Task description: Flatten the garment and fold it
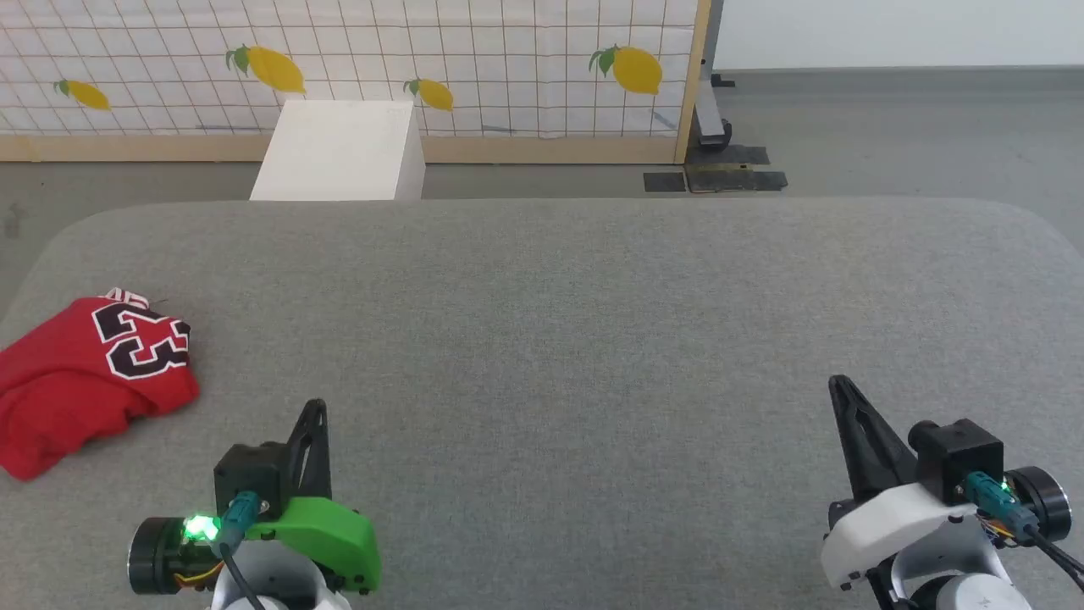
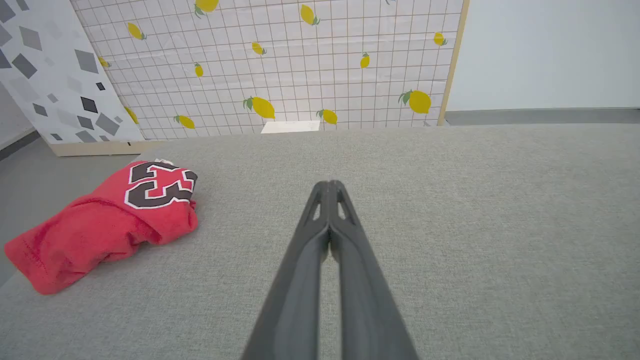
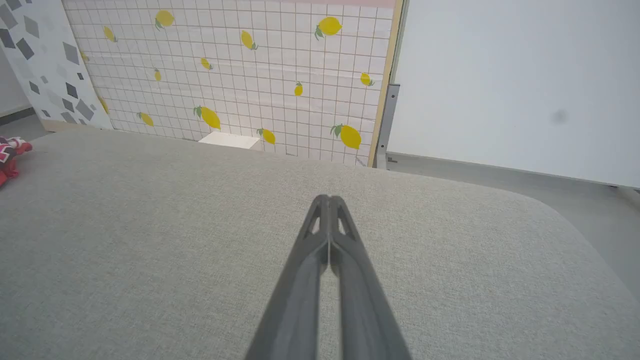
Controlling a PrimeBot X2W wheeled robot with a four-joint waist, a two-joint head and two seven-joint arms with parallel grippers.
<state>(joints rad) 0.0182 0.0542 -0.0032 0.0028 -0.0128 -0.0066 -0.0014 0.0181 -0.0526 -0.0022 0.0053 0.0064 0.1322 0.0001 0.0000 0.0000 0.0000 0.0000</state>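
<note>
The garment (image 1: 80,381) is a red jersey crumpled in a heap at the table's far left edge, its black "23" facing up; a bit of striped trim peeks out at the top. From the left wrist it lies as the same garment (image 2: 110,220) ahead and to the left. A small red corner of the garment (image 3: 9,155) sits at the left border of the right wrist view. My left gripper (image 1: 315,408) hovers shut and empty to the right of the heap, apart from it. My right gripper (image 1: 838,385) is shut and empty at the lower right.
The grey fabric-covered table (image 1: 559,322) has rounded far corners. Behind it stands a white box (image 1: 339,152) on the floor, then a lemon-print partition (image 1: 474,59) with a wooden frame.
</note>
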